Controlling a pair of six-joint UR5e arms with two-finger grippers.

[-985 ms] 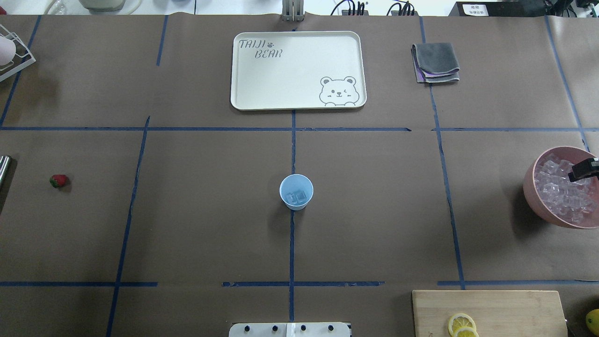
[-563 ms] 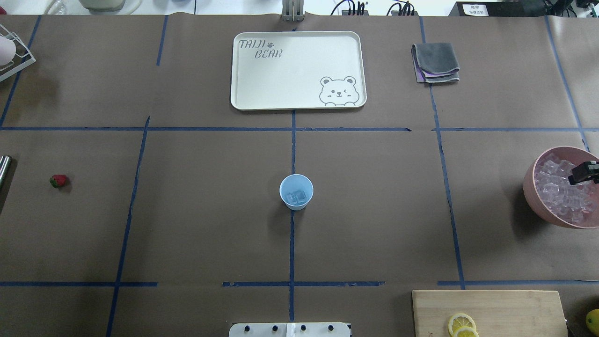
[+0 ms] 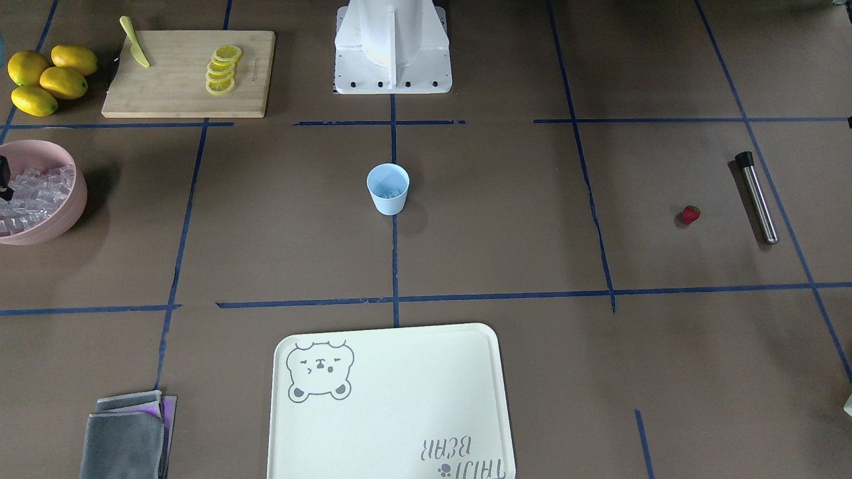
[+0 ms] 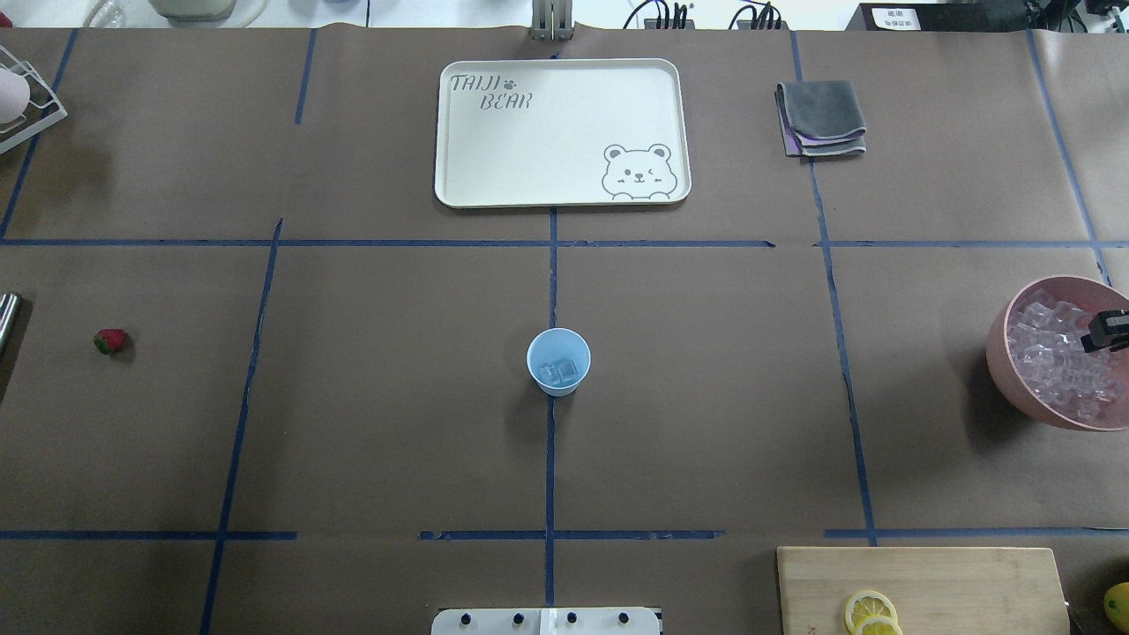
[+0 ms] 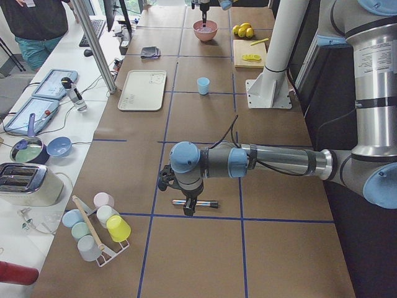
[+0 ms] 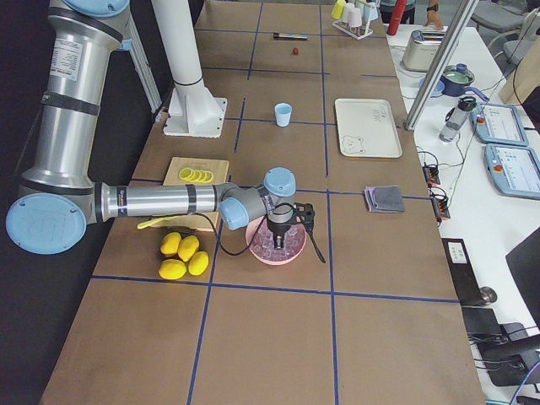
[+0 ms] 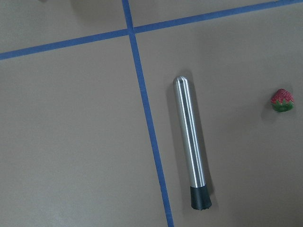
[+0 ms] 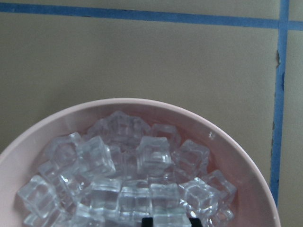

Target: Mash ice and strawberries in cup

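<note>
at the right edge of the overhead view the pink bowl of ice sits under the right gripper, whose grip i cannot tell, while the cup lies well left at frame centre and the strawberry at far left is nearer the left gripper, likewise unreadable.

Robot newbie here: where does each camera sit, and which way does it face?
Front-facing: across the table, looking steeply down at the white base.
Overhead: above the table, looking steeply down; right pincer over the pink bowl.
Left side: table's end; left arm near, above the steel rod.
Right side: opposite end; right arm near, over the bowl.
Left wrist: down on rod and strawberry; no body.
Right wrist: down into ice; pincer tips at bottom.
Front-facing and overhead share cup and tray, flipped.
</note>
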